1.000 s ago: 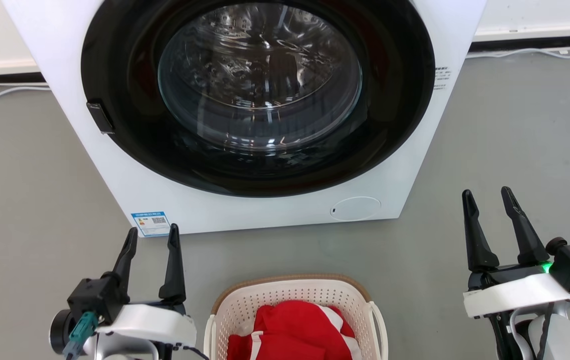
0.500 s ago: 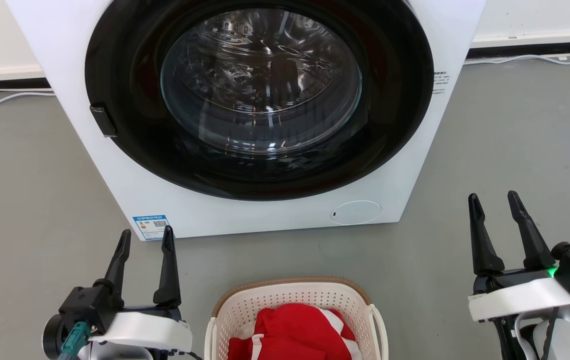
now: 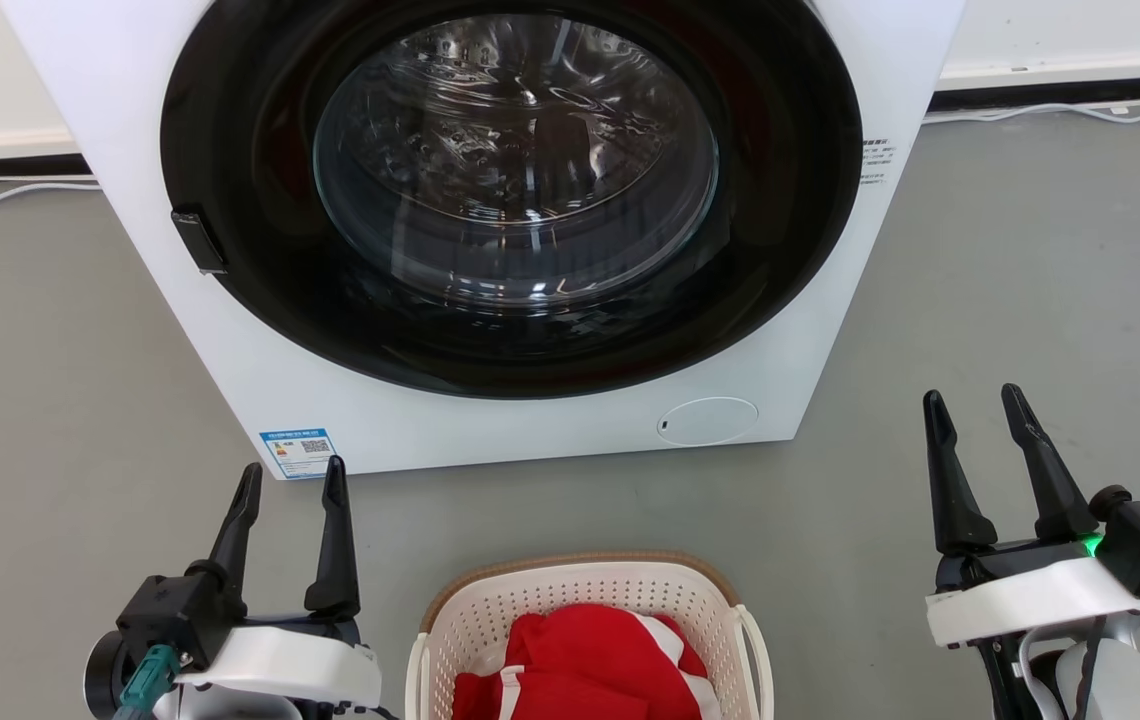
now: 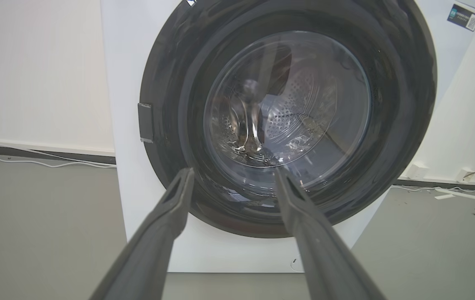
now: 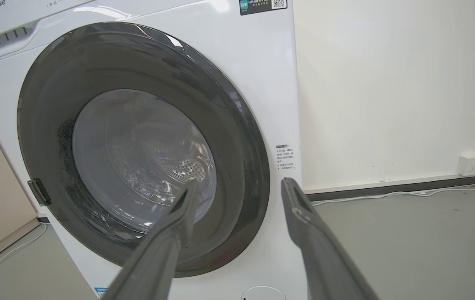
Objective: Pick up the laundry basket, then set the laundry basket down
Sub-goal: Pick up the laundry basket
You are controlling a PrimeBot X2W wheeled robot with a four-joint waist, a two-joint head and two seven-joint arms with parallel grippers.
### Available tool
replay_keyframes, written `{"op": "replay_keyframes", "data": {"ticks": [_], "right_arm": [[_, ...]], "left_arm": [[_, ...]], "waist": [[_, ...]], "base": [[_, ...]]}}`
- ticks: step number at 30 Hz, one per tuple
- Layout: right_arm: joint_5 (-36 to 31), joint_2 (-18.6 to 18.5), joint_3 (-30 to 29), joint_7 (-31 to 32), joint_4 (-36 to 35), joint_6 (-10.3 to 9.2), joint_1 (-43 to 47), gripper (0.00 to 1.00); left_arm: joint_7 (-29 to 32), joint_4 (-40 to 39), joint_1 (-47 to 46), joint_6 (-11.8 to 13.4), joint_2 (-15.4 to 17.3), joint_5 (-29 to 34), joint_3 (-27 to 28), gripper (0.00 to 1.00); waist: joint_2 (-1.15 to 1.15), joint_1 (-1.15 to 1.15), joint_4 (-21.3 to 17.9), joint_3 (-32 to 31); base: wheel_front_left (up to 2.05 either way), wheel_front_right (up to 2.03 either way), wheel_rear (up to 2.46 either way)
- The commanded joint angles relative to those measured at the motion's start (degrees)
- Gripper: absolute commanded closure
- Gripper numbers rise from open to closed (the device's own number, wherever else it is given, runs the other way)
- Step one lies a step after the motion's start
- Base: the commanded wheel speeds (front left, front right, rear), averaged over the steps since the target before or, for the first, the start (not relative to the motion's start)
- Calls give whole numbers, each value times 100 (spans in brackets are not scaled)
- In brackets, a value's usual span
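The laundry basket (image 3: 490, 606) stands on the grey floor at the bottom middle of the head view, cream-white and perforated with a tan rim, its near part cut off by the frame. Red and white clothing (image 3: 590, 660) lies in it. My left gripper (image 3: 292, 474) is open, to the left of the basket and apart from it. On the other side, well clear of the basket, my right gripper (image 3: 973, 400) is open too. Both point toward the washing machine, with nothing between the fingers (image 4: 166, 216) in the left wrist view or the fingers (image 5: 304, 225) in the right wrist view.
A white front-loading washing machine (image 3: 550, 440) with a closed dark round door (image 3: 515, 180) stands just beyond the basket. White cables (image 3: 1060, 110) run along the wall's base behind it. Bare grey floor (image 3: 1030, 270) lies on both sides of the machine.
The picture has shifted slightly as the camera moved. Both grippers sit about as high as a second ago and stay open. The basket has not moved.
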Motion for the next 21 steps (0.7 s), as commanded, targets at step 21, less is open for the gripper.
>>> {"op": "replay_keyframes", "data": {"ticks": [21], "right_arm": [[233,-198,312,-51,390,40,-292,0]], "left_arm": [[-34,649,-673,-356,-69,-14,275,0]], "waist": [[0,0,34,815]], "base": [[0,0,0]]}}
